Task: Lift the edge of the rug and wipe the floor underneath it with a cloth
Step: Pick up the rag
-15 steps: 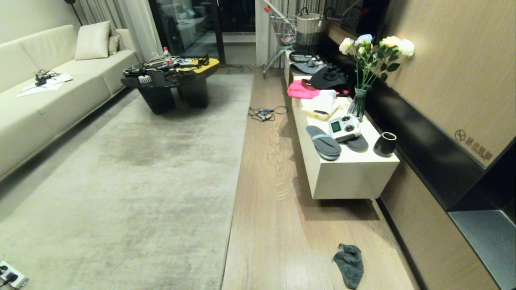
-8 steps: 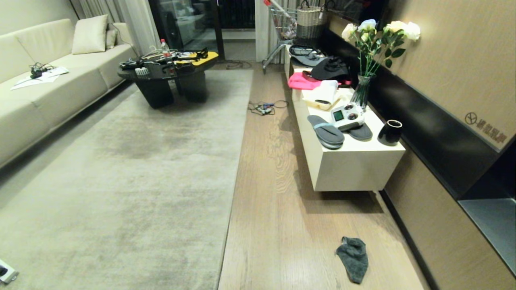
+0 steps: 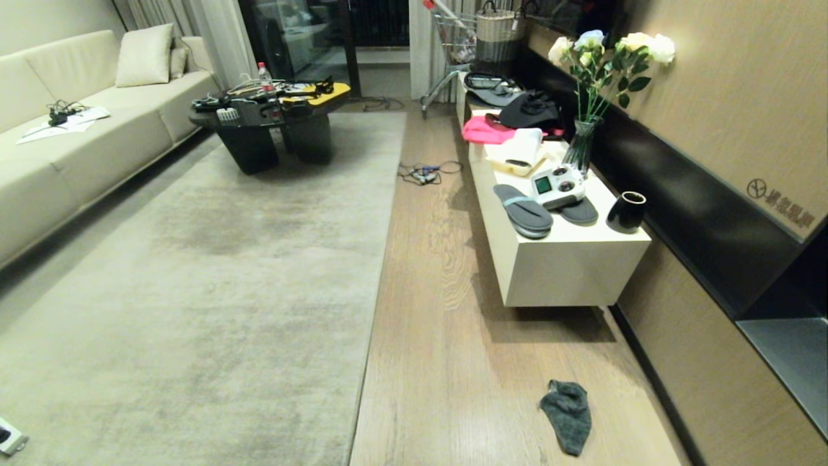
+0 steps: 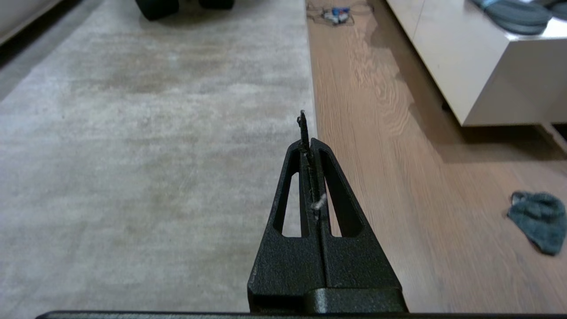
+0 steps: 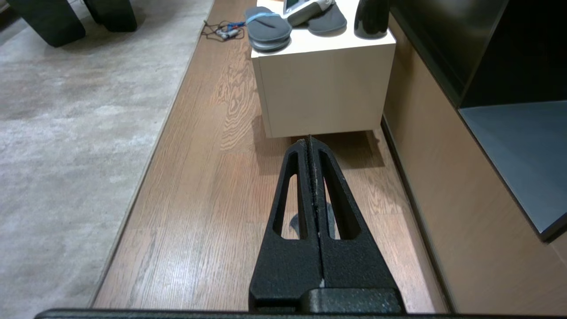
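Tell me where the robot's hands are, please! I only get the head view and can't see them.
Observer: The left gripper is shut, hanging above the straight edge of the pale beige-grey short-pile rug.
Operator: And the other one?
Observer: The right gripper is shut too, above the light brown wood-plank floor.
Operator: Is it near the rag?
Observer: In its wrist view the small dark grey cloth peeks out from behind its fingers, lying on the floor.
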{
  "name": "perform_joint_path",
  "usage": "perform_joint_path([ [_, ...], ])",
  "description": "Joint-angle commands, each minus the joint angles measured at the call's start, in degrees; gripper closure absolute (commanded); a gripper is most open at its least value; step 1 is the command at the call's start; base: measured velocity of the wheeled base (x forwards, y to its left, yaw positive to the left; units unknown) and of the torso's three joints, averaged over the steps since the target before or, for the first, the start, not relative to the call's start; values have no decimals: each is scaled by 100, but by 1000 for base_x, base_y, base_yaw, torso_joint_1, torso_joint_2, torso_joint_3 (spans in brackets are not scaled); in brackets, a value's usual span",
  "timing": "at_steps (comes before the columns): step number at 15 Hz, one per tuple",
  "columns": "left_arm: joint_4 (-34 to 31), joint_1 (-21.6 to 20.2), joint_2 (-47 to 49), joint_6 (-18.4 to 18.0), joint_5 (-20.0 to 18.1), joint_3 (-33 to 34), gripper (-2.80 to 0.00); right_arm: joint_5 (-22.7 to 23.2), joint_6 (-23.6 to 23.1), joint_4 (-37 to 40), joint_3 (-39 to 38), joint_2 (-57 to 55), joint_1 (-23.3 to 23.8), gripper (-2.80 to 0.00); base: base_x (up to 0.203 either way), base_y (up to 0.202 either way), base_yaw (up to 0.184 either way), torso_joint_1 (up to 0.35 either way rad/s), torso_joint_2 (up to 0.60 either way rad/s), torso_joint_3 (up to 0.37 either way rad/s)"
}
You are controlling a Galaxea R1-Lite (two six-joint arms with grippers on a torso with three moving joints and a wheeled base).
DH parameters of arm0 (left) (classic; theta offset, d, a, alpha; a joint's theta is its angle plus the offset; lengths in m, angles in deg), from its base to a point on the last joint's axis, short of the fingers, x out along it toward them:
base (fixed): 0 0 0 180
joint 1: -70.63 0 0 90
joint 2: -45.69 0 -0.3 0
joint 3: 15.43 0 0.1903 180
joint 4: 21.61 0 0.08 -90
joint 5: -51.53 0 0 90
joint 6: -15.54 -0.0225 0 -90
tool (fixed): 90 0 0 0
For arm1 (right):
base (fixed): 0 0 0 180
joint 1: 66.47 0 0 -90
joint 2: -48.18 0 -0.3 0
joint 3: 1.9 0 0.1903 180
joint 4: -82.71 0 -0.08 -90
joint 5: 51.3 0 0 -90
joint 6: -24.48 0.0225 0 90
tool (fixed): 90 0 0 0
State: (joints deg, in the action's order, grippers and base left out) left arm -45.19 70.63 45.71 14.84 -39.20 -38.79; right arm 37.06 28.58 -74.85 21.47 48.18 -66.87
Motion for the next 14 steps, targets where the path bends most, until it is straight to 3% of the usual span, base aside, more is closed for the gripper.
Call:
perform_joint_path([
  [1, 13, 0, 6, 0, 3, 0, 0, -2, 3, -13, 0, -9, -3, 0, 0, 0, 0, 24, 121, 116],
  [14, 9, 0, 6, -31, -15, 0, 0, -2, 3, -13, 0, -9, 0, 0, 0, 0, 0, 2, 7, 9],
])
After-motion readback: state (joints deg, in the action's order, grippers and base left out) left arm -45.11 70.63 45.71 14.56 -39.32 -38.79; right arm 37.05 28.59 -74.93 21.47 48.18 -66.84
